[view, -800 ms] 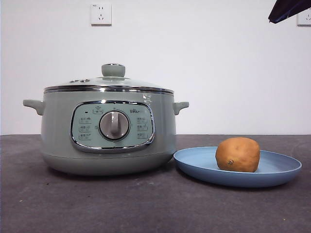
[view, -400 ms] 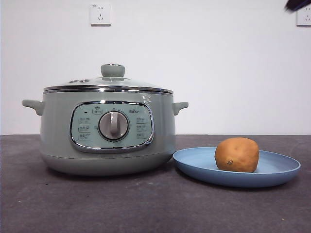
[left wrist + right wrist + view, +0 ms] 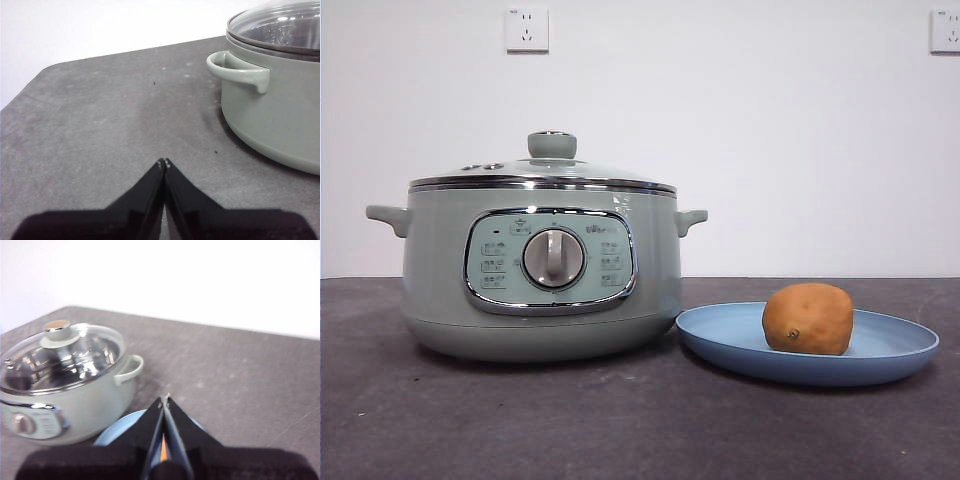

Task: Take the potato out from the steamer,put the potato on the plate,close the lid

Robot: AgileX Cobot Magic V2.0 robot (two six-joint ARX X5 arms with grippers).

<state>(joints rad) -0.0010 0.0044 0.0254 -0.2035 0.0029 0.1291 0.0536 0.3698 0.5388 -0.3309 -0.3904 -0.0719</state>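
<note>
The sage-green steamer (image 3: 542, 270) stands on the left of the table with the glass lid (image 3: 545, 170) resting shut on it. The orange-brown potato (image 3: 808, 318) lies on the blue plate (image 3: 880, 355) just right of the pot. My left gripper (image 3: 164, 163) is shut and empty, low over the table beside the steamer (image 3: 280, 105) and apart from its handle. My right gripper (image 3: 165, 400) is shut and empty, held high above the plate (image 3: 117, 432), with the steamer (image 3: 65, 385) and lid (image 3: 62, 357) below it. Neither arm shows in the front view.
Dark grey tabletop (image 3: 620, 420) spreads in front of the pot and plate. A white wall with two sockets (image 3: 526, 29) stands behind. The table's rounded corner (image 3: 45, 75) is near my left gripper.
The dark arm tip at the front view's top right corner has drawn up and out of the picture. Steamer, lid, potato and plate have not moved.
</note>
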